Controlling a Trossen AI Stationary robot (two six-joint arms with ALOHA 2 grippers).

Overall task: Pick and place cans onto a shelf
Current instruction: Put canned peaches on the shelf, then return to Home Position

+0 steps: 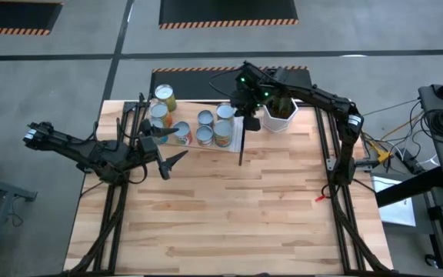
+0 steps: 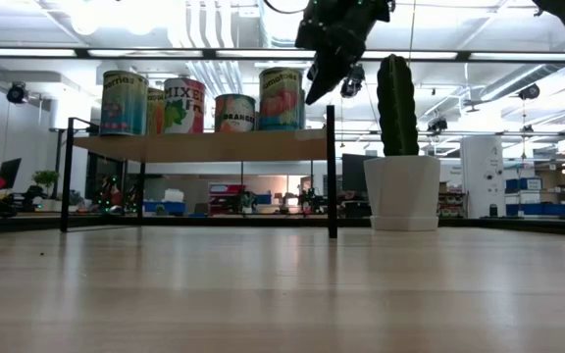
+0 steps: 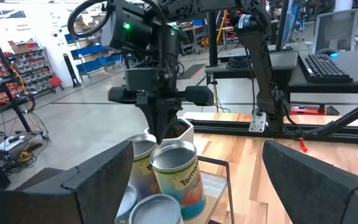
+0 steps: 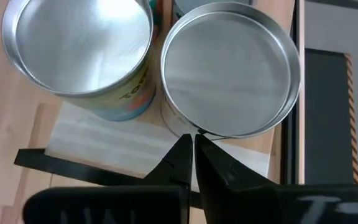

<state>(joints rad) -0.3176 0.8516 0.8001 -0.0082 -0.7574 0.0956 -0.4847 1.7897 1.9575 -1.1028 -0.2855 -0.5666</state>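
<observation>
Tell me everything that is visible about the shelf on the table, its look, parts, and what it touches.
The shelf is a flat board of pale smooth wood with a white edge strip, raised level on thin black legs that stand on the table. It sits at the table's far side, beside the white cactus pot. Several cans stand upright on it. The right gripper, shut, hangs over its end nearest the pot, not touching it.

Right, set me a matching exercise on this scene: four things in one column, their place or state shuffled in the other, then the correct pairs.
Things:
1. left gripper
2. right gripper
3. cans
4. cactus pot

Place or state:
A. standing on the tabletop beside the shelf
B. shut, above the cans at the shelf's end
C. open, at the table's left side
D. upright in a group on the shelf

Pairs: 1-C, 2-B, 3-D, 4-A
</observation>
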